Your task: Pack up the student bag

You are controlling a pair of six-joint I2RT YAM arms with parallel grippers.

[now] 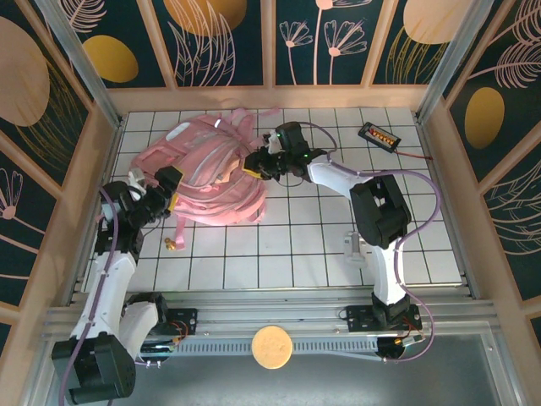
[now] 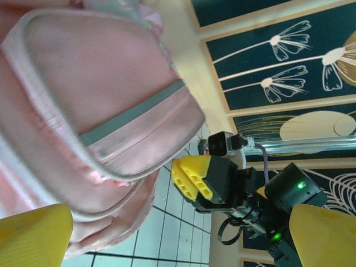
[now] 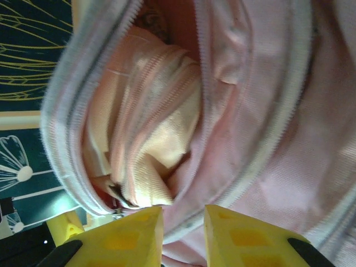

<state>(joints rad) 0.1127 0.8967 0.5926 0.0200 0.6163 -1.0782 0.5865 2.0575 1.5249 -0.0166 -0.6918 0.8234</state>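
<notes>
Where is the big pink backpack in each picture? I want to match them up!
Top external: the student bag lies on the tiled table, left of centre toward the back, between the two arms.
Left wrist: the student bag is close up in the upper left.
Right wrist: the student bag spreads across the middle and right, zip mouth open.
Shared landmark: the yellow-fingered right gripper at the bag's edge.

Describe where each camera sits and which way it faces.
Top external: above and behind the robot, looking down at table, student bag, left gripper, right gripper.
Left wrist: low beside the bag, facing the right gripper; own yellow fingers at bottom corners.
Right wrist: facing into the bag's unzipped opening; own fingers below.
All share the bag.
</notes>
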